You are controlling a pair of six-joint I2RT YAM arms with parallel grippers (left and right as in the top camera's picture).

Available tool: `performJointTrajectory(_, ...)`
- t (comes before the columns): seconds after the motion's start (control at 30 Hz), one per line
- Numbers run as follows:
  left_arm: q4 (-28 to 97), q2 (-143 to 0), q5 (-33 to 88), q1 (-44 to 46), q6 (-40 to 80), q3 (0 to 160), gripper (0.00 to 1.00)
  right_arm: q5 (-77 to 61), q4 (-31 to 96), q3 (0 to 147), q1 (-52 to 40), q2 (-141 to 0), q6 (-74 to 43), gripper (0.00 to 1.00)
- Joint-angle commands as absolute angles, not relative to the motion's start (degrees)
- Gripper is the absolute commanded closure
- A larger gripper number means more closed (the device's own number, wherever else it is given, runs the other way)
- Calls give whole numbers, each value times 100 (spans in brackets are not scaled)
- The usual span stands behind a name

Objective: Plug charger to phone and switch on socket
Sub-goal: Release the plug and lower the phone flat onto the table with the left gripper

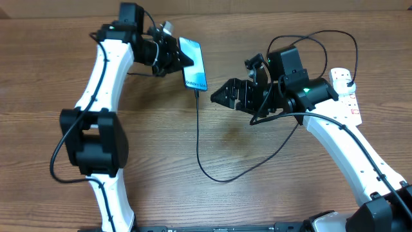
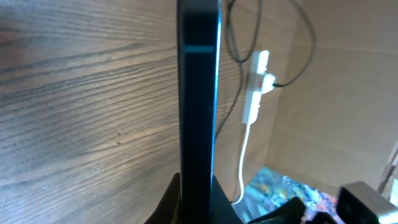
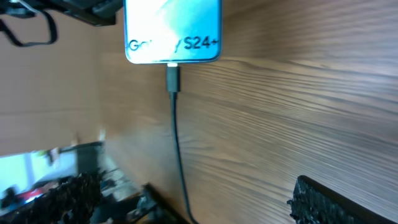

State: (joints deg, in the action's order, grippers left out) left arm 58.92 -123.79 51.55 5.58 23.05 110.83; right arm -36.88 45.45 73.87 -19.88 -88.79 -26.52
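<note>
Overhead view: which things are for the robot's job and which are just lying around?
For the job: phone, charger cable plugged into it, power strip.
Just there: wooden table, cardboard wall.

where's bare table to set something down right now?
Bare table between the left arm and the charger cable; also far left of that arm. Crowded around the phone, right gripper and power strip.

White arm links (image 1: 106,64), black joint housings (image 1: 93,138); looping black cables (image 1: 59,151), green light (image 1: 308,89) on right wrist
</note>
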Motion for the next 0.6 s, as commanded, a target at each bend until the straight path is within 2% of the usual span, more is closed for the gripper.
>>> performJointTrajectory(0.0, 5881, -12628, 5256, 676, 1833, 11148, 96, -2995, 4737, 7432, -1975, -8873, -2495, 0)
performJointTrajectory(0.3, 5660, -12978, 5509, 716, 1258, 11148, 96, -3004, 4818, 7432, -1975, -8873, -2327, 0)
performJointTrajectory(0.57, 5612, -13408, 5468, 718, 1264, 11146, 96, -3002, 4816, 7432, -1975, -8873, -2324, 0)
